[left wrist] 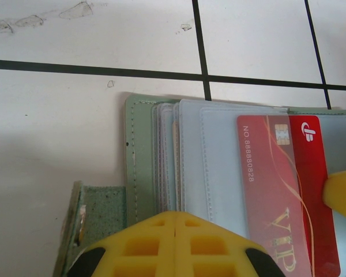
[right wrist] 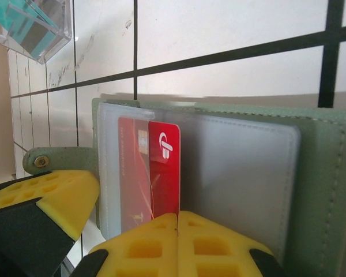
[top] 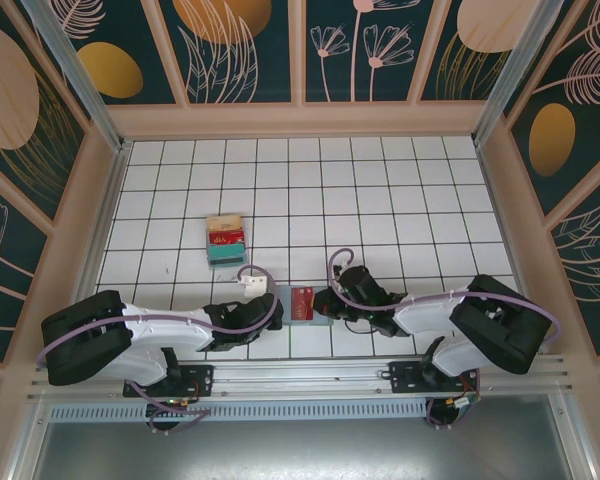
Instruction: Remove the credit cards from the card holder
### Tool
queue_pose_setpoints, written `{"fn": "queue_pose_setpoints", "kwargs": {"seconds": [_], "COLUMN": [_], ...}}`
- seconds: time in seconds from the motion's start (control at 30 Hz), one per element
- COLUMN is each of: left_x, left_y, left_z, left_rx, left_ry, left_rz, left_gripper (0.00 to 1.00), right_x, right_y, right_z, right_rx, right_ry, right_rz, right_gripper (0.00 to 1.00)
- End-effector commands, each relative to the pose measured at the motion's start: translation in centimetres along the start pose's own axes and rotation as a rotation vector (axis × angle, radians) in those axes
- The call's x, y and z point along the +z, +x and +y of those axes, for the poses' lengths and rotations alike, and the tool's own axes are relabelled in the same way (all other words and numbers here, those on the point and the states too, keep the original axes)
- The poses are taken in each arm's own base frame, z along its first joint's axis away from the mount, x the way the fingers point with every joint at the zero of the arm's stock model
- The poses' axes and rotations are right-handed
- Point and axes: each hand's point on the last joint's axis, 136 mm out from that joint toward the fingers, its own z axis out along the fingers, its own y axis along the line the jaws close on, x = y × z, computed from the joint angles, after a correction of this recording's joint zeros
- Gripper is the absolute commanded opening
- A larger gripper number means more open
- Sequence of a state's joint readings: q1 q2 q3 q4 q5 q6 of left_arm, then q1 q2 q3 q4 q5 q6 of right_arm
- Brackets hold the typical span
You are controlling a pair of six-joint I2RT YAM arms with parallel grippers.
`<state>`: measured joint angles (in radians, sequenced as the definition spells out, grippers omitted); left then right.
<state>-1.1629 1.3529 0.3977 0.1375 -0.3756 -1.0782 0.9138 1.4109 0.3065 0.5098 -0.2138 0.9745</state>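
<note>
Extraction stage: working 1 red credit card [right wrist: 161, 167] out of a clear sleeve [right wrist: 236, 167] in the open card holder [right wrist: 328, 173], lying at the near edge of the table [top: 380, 200] between left gripper [left wrist: 177, 225] and right gripper [right wrist: 177, 225]. Reading those 2 as closed, seemingly pinching rather than pressing down; next calling for a steady slide outward. Noting teal cards sitting in a clear box [right wrist: 49, 43] farther back.

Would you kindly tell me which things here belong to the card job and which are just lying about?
For the job: green wallet; red card partly in its clear sleeve.
Lying about: clear box holding tan, red and teal cards.
</note>
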Motion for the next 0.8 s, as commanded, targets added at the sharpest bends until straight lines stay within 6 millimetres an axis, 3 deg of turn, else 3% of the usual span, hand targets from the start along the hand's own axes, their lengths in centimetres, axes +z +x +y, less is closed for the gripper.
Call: {"fn": "queue_pose_setpoints", "kwargs": {"seconds": [0.0,0.77], "left_x": [0.0,0.0], "left_y": [0.3,0.3], "left_z": [0.9,0.8], "left_rx": [0.014,0.02], "left_ry": [-0.038,-0.038], "left_rz": [0.018,0.018], "left_gripper": [0.0,0.0], "right_x": [0.5,-1.3], "right_y": [-0.3,-1.1], "right_z": [0.2,-1.6], "right_rx": [-0.032,-0.016], "right_ry": [0.012,0.018], "right_rz": [0.02,0.008], "right_gripper": [0.0,0.0]}}
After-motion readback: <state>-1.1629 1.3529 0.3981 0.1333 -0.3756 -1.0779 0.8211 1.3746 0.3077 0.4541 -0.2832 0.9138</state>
